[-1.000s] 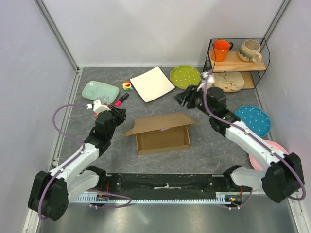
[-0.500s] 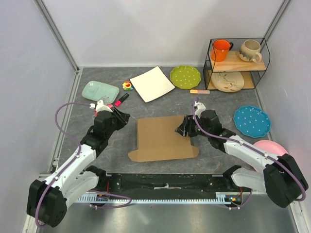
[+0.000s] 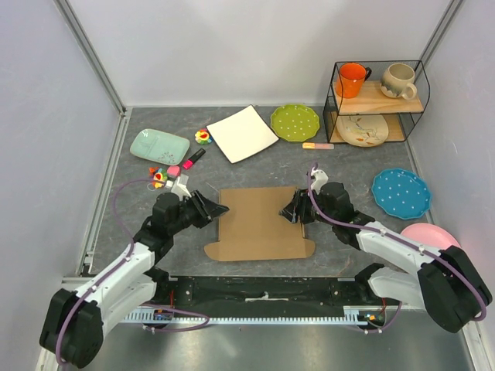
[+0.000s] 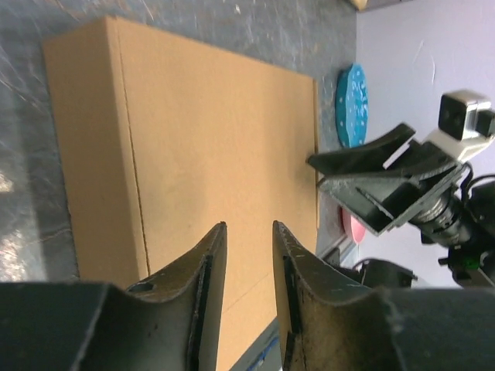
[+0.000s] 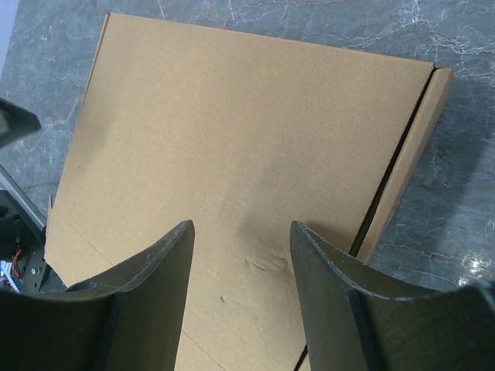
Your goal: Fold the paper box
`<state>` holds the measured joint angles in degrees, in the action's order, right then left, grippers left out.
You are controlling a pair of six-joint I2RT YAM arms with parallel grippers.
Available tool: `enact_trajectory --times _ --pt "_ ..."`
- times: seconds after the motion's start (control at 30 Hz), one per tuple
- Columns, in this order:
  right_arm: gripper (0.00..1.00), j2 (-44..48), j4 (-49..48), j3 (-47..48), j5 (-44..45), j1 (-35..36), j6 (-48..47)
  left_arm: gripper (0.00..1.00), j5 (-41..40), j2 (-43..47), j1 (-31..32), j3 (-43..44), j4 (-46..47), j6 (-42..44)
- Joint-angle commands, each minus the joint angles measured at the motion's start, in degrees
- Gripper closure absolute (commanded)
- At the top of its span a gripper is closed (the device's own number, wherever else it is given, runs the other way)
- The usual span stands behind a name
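The paper box (image 3: 259,222) lies low on the table centre, its brown lid down flat and a tabbed flap sticking out at the near edge. My left gripper (image 3: 219,209) is at the box's left edge, nearly closed and empty. In the left wrist view its gripper (image 4: 249,225) hovers over the lid (image 4: 216,147). My right gripper (image 3: 288,210) is over the lid's right part, open and empty. In the right wrist view its gripper (image 5: 241,225) is just above the lid (image 5: 247,124), where a side wall (image 5: 406,166) shows along the right edge.
Behind the box are a white square plate (image 3: 242,133), a green plate (image 3: 295,121), a mint tray (image 3: 159,144), a pink marker (image 3: 193,158) and small toys (image 3: 203,137). A wire rack with mugs (image 3: 379,97) stands back right. Blue (image 3: 401,192) and pink (image 3: 433,236) plates lie right.
The box's lid, raised a second ago, came down flat. My right gripper came down onto it. My left gripper moved right to the box's left edge.
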<state>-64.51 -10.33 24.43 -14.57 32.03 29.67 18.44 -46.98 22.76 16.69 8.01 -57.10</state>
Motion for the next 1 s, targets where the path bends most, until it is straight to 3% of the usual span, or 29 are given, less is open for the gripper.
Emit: enact_trajectory --times 0.0,0.17,0.3,0.5,0.77,0.9,0.97 --pt "0.39 -1.1 1.6 -1.4 0.6 0.2 0.7 0.65 6.1 -3.1 2.8 -2.5 5.7 -2.7" --pt "0.39 -0.2 2.9 -1.0 1.6 0.2 0.9 0.69 2.4 -12.3 6.2 -3.4 0.9 -1.0" --pt "0.37 8.5 4.0 0.0 4.1 0.2 3.5 0.73 0.6 -17.6 6.6 -3.5 0.0 -0.6" --pt "0.38 14.2 5.8 0.9 2.0 0.2 5.8 0.73 -1.6 -14.7 6.6 -3.3 1.1 -0.5" --pt "0.43 13.6 7.1 -11.5 5.3 0.3 8.3 0.73 -1.4 -16.5 6.6 -2.8 1.5 1.2" --pt "0.41 15.1 8.8 -8.4 6.3 0.2 7.0 0.73 -1.4 -14.0 6.6 -1.1 2.2 1.6" --pt "0.36 17.4 10.1 -4.3 9.3 0.3 6.1 0.71 -1.8 -11.2 6.5 1.2 2.2 2.3"
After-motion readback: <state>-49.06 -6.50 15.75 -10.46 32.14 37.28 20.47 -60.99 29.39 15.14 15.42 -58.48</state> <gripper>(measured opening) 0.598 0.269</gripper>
